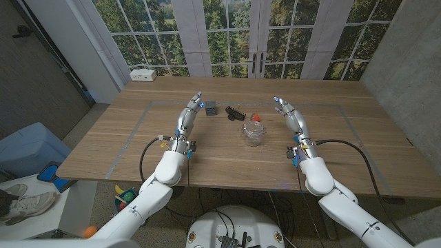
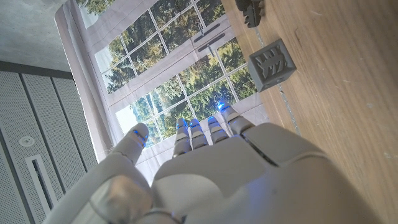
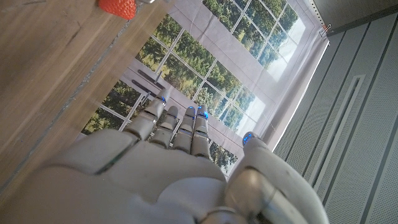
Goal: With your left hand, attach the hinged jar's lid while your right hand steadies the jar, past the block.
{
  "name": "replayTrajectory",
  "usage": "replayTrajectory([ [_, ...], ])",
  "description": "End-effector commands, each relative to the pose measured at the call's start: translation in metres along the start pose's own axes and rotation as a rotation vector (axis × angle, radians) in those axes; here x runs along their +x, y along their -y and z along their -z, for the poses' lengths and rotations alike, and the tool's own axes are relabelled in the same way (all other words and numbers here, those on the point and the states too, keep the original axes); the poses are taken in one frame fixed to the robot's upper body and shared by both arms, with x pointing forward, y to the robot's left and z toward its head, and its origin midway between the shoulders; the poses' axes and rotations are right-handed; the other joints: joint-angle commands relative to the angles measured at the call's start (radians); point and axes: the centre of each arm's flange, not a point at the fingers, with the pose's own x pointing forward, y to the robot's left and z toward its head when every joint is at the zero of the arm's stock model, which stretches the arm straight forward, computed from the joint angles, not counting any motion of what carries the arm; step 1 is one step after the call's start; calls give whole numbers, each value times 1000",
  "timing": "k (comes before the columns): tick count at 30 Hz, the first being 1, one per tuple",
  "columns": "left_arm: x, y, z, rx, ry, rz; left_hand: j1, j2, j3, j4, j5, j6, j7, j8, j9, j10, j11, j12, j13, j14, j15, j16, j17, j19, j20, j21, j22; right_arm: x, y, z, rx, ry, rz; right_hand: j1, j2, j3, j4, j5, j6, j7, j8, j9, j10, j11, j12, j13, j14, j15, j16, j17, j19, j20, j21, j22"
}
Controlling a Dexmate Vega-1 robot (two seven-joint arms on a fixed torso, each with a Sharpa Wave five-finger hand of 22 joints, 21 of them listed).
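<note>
- Landmark = jar (image 1: 253,133), clear glass, one only, standing upright on the wooden table (image 1: 103,148) about mid-way between the two arms. Lid looks to be on top, but too small in the head view to tell if it's latched.
- Left of the jar, far side: left hand (image 1: 191,112), one, fingers stretched out and apart, grasping nothing. Left wrist view shows the same: fingers (image 2: 208,129) straight, reaching toward the windows, blue lights at the tips.
- Block (image 1: 210,107): one, dark grey cube, left of the jar and further back, just beside the left hand's fingertips; can't tell from the head view if they touch. Left wrist view shows the block (image 2: 272,64) apart from the fingers, w/ a ridged pattern on its face that the head view doesn't resolve.
- Black toothed piece (image 1: 236,112): one, behind the jar, slightly left, between block and jar. Left wrist view catches its end (image 2: 250,12) at the frame edge.
- Small red-orange thing (image 1: 254,117): one, just behind the jar. Right wrist view shows it (image 3: 117,6) as strawberry-like, at the frame edge; head view gives only a red dot.
- Right of the jar: right hand (image 1: 289,113), one, released, fingers extended and apart, holding nothing, well apart from the jar. Right wrist view agrees: fingers (image 3: 180,124) straight, thumb off to one side.
- White outlet box (image 1: 143,75): one, far left corner of the table, well left of the jar; head view.
</note>
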Motion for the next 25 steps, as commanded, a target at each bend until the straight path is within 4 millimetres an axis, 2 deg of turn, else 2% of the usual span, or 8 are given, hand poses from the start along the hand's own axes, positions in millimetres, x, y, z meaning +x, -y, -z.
replayTrajectory([
  [1, -9, -13, 5, -29, -20, -36, 10, 57, 1, -9, 7, 11, -1, -3, 1, 8, -6, 2, 2, 8, -86, 0, 2, 10, -58, -4, 3, 4, 15, 2, 121, -8, 39, -13, 2, 9, -3, 1, 7, 12, 10, 3, 9, 11, 7, 0, 12, -35, -3, 1, 13, -4, 3, -1],
  [6, -12, -16, 9, -29, -40, -51, 12, 59, 5, -12, 7, 13, 0, -4, 1, 11, -4, 2, 2, 9, -86, 0, 3, 13, -60, -5, 3, 11, 26, 9, 183, -17, 57, -13, 3, 11, -7, 1, 15, 17, 12, 3, 17, 15, 10, 0, 15, -33, -3, 0, 18, -7, 4, -1],
  [11, -14, -16, 11, -27, -36, -63, 14, 72, 13, -11, 8, 17, 4, -5, 2, 18, 0, 4, 2, 14, -84, 1, 4, 18, -60, -6, 3, 19, 41, 15, 268, -8, 88, -22, -1, 10, -6, 1, 27, 23, 15, 3, 25, 26, 12, 0, 23, -20, -2, 0, 30, 7, 7, -1],
  [13, -17, -18, 12, -40, -37, -86, 15, 75, 15, -10, 9, 19, 5, -6, 2, 19, -3, 4, 2, 14, -83, 1, 5, 21, -61, -5, 3, 21, 48, 18, 311, 1, 119, -29, -1, 9, -5, 0, 35, 31, 16, 3, 38, 32, 16, 0, 29, -21, 0, 0, 39, 2, 10, -2],
  [16, -22, -24, 12, -35, -46, -115, 15, 78, 17, -9, 9, 21, 4, -6, 2, 20, 0, 4, 2, 15, -84, 1, 5, 22, -61, -6, 3, 22, 58, 23, 358, 25, 160, -38, 1, 11, -11, 0, 95, 53, 32, 4, 88, 33, 30, 1, 47, -32, 6, 1, 55, -11, 12, -2],
  [25, -31, -38, 12, -39, -102, -175, 17, 80, 24, -10, 9, 23, 5, -8, 2, 18, 2, 2, 2, 16, -85, 1, 5, 22, -60, -9, 4, 28, 69, 34, 390, 29, 202, -37, 5, 16, -15, 1, 101, 57, 31, 4, 93, 38, 29, 1, 53, -35, 6, 0, 60, -15, 12, -2],
])
